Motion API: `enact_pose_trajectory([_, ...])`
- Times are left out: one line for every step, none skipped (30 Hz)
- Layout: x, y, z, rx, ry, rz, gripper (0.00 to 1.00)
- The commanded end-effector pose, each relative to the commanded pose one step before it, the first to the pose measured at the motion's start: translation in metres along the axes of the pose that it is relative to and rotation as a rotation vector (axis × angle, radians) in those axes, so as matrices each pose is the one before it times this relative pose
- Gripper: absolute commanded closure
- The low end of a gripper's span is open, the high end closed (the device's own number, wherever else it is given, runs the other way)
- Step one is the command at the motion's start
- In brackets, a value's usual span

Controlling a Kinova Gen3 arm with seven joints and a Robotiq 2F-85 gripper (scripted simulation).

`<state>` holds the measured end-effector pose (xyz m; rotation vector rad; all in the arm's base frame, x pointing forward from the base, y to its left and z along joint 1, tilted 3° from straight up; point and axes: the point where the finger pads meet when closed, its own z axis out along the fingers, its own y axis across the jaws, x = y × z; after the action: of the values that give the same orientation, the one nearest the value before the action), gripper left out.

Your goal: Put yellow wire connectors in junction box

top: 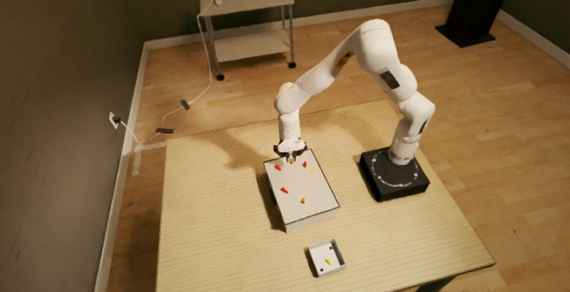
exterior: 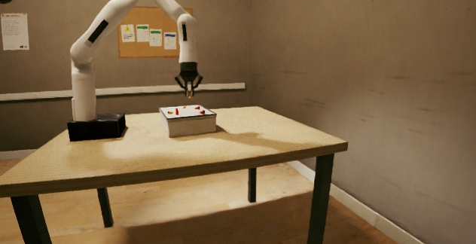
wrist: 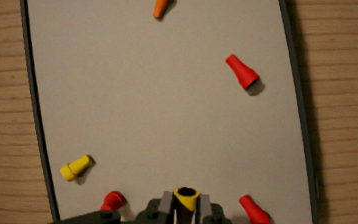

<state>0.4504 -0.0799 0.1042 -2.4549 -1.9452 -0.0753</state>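
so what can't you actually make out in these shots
- Junction box: absent from the exterior and wrist views; only the top view shows it, with a tiny yellow connector inside.
- End effector: cut off by the wrist view's bottom edge, so only the open end of its held yellow connector shows.
- Lid connectors: too small in the exterior view to count reliably.
- Corkboard notes: too blurred to read.
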Motion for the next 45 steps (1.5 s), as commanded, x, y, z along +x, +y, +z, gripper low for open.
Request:
enact_pose_trajectory([0.02942, -0.00658, -0.00176, -0.00223, 0.00237, -0.01963, 0.82])
enact_pose_trajectory([0.00638, -0.00173, 0.0, 0.0, 0.0, 0.0, 0.82])
enact_pose_trajectory([0.00656, -0.00179, 0.0, 0.0, 0.0, 0.0, 0.82])
enact_pose_trajectory([0.00672, -0.00183, 0.0, 0.0, 0.0, 0.0, 0.82])
enact_pose_trajectory([0.00687, -0.00187, 0.0, 0.0, 0.0, 0.0, 0.82])
enact_pose_trajectory([0.007, -0.00191, 0.0, 0.0, 0.0, 0.0, 0.82])
enact_pose_trajectory([0.00712, -0.00193, 0.0, 0.0, 0.0, 0.0, 0.82])
enact_pose_trajectory([0.00723, -0.00197, 0.0, 0.0, 0.0, 0.0, 0.82])
enact_pose_trajectory([0.00732, -0.00199, 0.0, 0.0, 0.0, 0.0, 0.82])
enact_pose_trajectory([0.00741, -0.00202, 0.0, 0.0, 0.0, 0.0, 0.82])
enact_pose_trajectory([0.0, 0.0, 0.0, 0.0, 0.0, 0.0, 0.82])
enact_pose_trajectory([0.0, 0.0, 0.0, 0.0, 0.0, 0.0, 0.82])
enact_pose_trajectory([0.00748, -0.00203, 0.0, 0.0, 0.0, 0.0, 0.82])
enact_pose_trajectory([0.00753, -0.00205, 0.0, 0.0, 0.0, 0.0, 0.82])
enact_pose_trajectory([0.00758, -0.00207, 0.0, 0.0, 0.0, 0.0, 0.82])
enact_pose_trajectory([0.00761, -0.00207, 0.0, 0.0, 0.0, 0.0, 0.82])
enact_pose_trajectory([0.00763, -0.00208, 0.0, 0.0, 0.0, 0.0, 0.82])
enact_pose_trajectory([0.00764, -0.00208, 0.0, 0.0, 0.0, 0.0, 0.82])
enact_pose_trajectory([0.00764, -0.00208, 0.0, 0.0, 0.0, 0.0, 0.82])
enact_pose_trajectory([0.00763, -0.00208, 0.0, 0.0, 0.0, 0.0, 0.82])
enact_pose_trajectory([0.0076, -0.00206, 0.0, 0.0, 0.0, 0.0, 0.82])
enact_pose_trajectory([0.00756, -0.00206, 0.0, 0.0, 0.0, 0.0, 0.82])
enact_pose_trajectory([0.00751, -0.00204, 0.0, 0.0, 0.0, 0.0, 0.82])
enact_pose_trajectory([0.00744, -0.00203, 0.0, 0.0, 0.0, 0.0, 0.82])
enact_pose_trajectory([0.00736, -0.002, 0.0, 0.0, 0.0, 0.0, 0.82])
enact_pose_trajectory([0.00727, -0.00198, 0.0, 0.0, 0.0, 0.0, 0.82])
enact_pose_trajectory([0.00716, -0.00195, 0.0, 0.0, 0.0, 0.0, 0.82])
enact_pose_trajectory([0.0, 0.0, 0.0, 0.0, 0.0, 0.0, 0.82])
enact_pose_trajectory([0.0, 0.0, 0.0, 0.0, 0.0, 0.0, 0.82])
enact_pose_trajectory([0.00704, -0.00192, 0.0, 0.0, 0.0, 0.0, 0.82])
enact_pose_trajectory([0.00691, -0.00188, 0.0, 0.0, 0.0, 0.0, 0.82])
enact_pose_trajectory([0.00676, -0.00185, 0.0, 0.0, 0.0, 0.0, 0.82])
enact_pose_trajectory([0.0066, -0.00179, 0.0, 0.0, 0.0, 0.0, 0.82])
enact_pose_trajectory([0.00642, -0.00175, 0.0, 0.0, 0.0, 0.0, 0.82])
enact_pose_trajectory([0.00622, -0.0017, 0.0, 0.0, 0.0, 0.0, 0.82])
enact_pose_trajectory([0.00602, -0.00163, 0.0, 0.0, 0.0, 0.0, 0.82])
enact_pose_trajectory([0.0058, -0.00158, 0.0, 0.0, 0.0, 0.0, 0.82])
enact_pose_trajectory([0.00557, -0.00152, 0.0, 0.0, 0.0, 0.0, 0.82])
enact_pose_trajectory([0.00532, -0.00145, 0.0, 0.0, 0.0, 0.0, 0.82])
enact_pose_trajectory([0.00507, -0.00138, 0.0, 0.0, 0.0, 0.0, 0.82])
enact_pose_trajectory([0.0048, -0.00131, 0.0, 0.0, 0.0, 0.0, 0.82])
enact_pose_trajectory([0.00453, -0.00123, 0.0, 0.0, 0.0, 0.0, 0.82])
enact_pose_trajectory([0.00425, -0.00115, 0.0, 0.0, 0.0, 0.0, 0.82])
enact_pose_trajectory([0.00396, -0.00108, 0.0, 0.0, 0.0, 0.0, 0.82])
enact_pose_trajectory([0.0, 0.0, 0.0, 0.0, 0.0, 0.0, 0.82])
